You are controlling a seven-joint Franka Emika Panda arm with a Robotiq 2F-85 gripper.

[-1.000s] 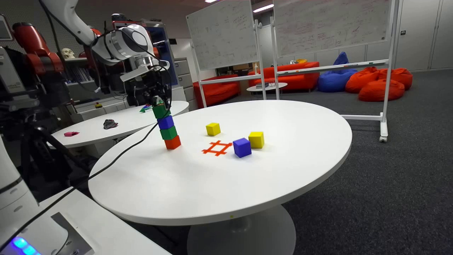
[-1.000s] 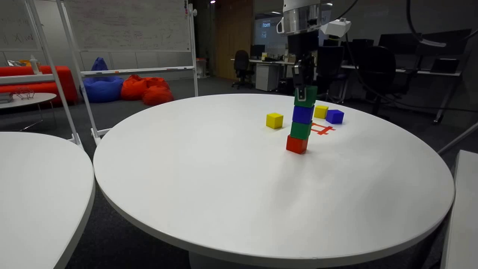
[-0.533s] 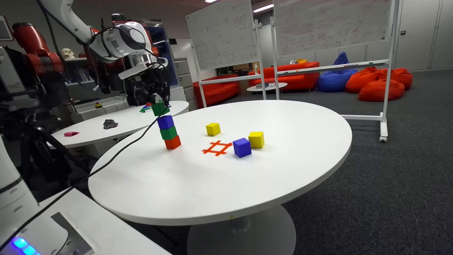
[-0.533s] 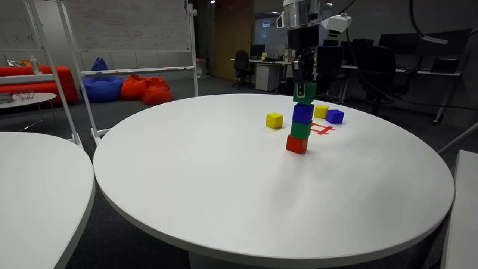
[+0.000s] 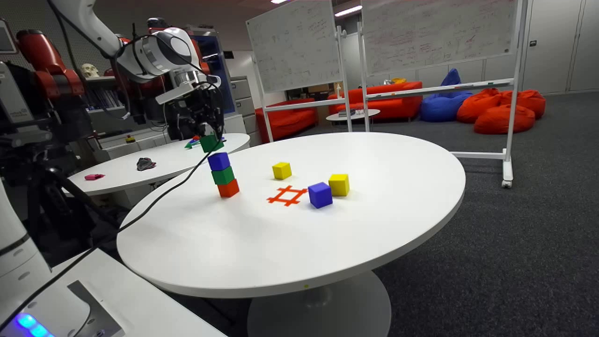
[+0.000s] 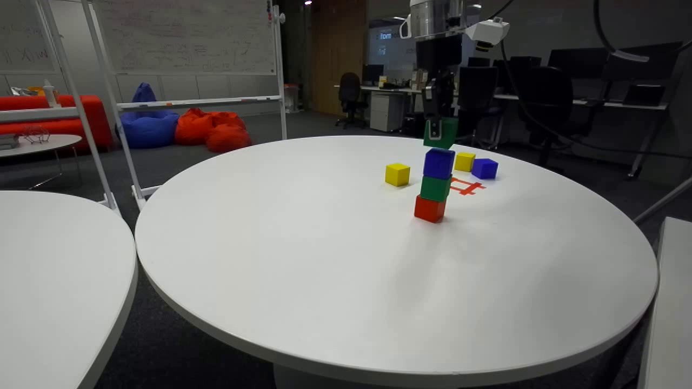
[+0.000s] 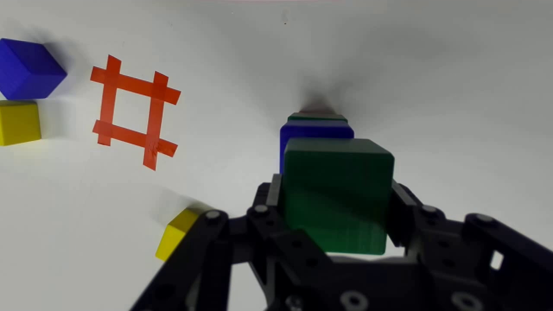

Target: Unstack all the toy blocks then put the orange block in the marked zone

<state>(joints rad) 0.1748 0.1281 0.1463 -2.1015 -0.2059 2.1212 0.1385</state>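
Note:
My gripper is shut on a green block, with a finger against each side. In both exterior views this block hangs slightly tilted, just above a three-block stack. That stack has a blue block on top, a second green block in the middle and the orange block at the bottom on the table. The marked zone is the red-orange taped hash, with nothing on it. Loose on the table are a yellow block, another yellow block and a blue block close beside it.
Everything stands on a round white table. A black cable runs from the arm down across the table's edge in an exterior view. Another white table adjoins it. Whiteboards on stands are behind.
The gripper has risen a little and carried the top green block up off the blue one, where it rested a second ago. The other blocks have stayed put.

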